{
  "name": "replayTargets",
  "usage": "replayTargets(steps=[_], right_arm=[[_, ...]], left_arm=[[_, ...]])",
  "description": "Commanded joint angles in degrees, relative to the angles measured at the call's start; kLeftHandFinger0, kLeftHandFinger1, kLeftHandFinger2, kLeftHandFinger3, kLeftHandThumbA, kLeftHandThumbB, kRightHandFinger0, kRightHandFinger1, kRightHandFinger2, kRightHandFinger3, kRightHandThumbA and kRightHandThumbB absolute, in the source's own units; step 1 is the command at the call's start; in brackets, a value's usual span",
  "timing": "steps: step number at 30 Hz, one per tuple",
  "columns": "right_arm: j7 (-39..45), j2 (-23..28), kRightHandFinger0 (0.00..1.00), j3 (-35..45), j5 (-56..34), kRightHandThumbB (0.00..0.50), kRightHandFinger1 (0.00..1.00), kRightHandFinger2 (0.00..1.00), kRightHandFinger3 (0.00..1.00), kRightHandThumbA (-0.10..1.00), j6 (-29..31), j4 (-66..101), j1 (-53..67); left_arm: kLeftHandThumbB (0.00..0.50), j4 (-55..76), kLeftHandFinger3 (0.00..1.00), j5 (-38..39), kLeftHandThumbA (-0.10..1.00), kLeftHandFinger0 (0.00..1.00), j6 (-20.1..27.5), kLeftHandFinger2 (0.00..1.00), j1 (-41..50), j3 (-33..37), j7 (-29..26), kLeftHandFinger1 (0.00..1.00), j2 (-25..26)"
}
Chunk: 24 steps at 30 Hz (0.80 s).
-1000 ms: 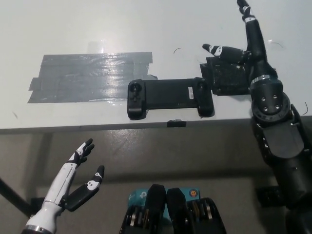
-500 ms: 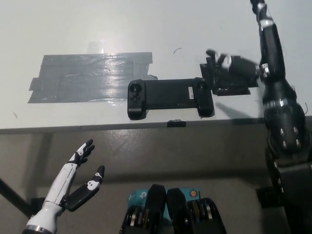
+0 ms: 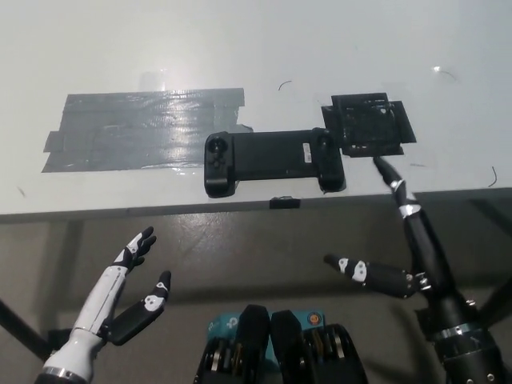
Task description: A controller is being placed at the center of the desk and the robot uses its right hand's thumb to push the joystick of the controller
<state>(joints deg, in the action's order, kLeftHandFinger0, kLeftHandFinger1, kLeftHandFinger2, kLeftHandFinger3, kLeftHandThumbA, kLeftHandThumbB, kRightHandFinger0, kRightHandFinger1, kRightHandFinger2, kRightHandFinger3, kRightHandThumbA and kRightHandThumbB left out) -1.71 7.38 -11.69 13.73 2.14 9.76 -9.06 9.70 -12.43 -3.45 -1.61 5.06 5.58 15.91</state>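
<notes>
So the left hand [image 3: 120, 300] just hangs below the desk edge, fingers spread, holding nothing. The controller [image 3: 274, 161] lies up and to the left of the right hand [image 3: 400, 256], long axis across the desk [image 3: 240, 48], with one joystick [image 3: 218, 150] at its left end and another [image 3: 322, 142] at its right end. That hand's nearer, loose and empty, off the desk.

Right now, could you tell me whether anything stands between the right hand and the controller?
Nothing visible does. The right hand hangs open below and in front of the desk edge, and the controller lies near that edge, up and to its left. The black tape patch sits beside the controller, not across the path.
</notes>
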Motion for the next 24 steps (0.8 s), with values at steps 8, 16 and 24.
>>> replayTargets(steps=[8, 16, 24], right_arm=[[1.18, 0.77, 1.00, 0.34, 1.37, 0.319, 1.00, 1.00, 1.00, 1.00, 4.15, -4.95, -1.49], [0.96, 1.10, 1.00, 0.66, 1.84, 0.314, 1.00, 1.00, 1.00, 1.00, 4.47, -6.91, -2.05], [1.36, 1.12, 1.00, 1.12, 1.11, 0.305, 1.00, 1.00, 1.00, 1.00, 4.28, -7.48, -2.38]], left_arm=[[0.002, 1.61, 1.00, 0.67, 0.51, 1.00, 1.30, 1.00, -0.06, -0.71, 0.70, 1.00, 0.70], [0.018, 1.17, 1.00, 0.64, 0.53, 1.00, 1.94, 1.00, -0.56, -0.76, 0.57, 1.00, 0.75], [0.012, 1.29, 1.00, -0.28, 0.52, 1.00, 1.94, 1.00, -0.69, -0.68, 0.29, 1.00, 0.85]])
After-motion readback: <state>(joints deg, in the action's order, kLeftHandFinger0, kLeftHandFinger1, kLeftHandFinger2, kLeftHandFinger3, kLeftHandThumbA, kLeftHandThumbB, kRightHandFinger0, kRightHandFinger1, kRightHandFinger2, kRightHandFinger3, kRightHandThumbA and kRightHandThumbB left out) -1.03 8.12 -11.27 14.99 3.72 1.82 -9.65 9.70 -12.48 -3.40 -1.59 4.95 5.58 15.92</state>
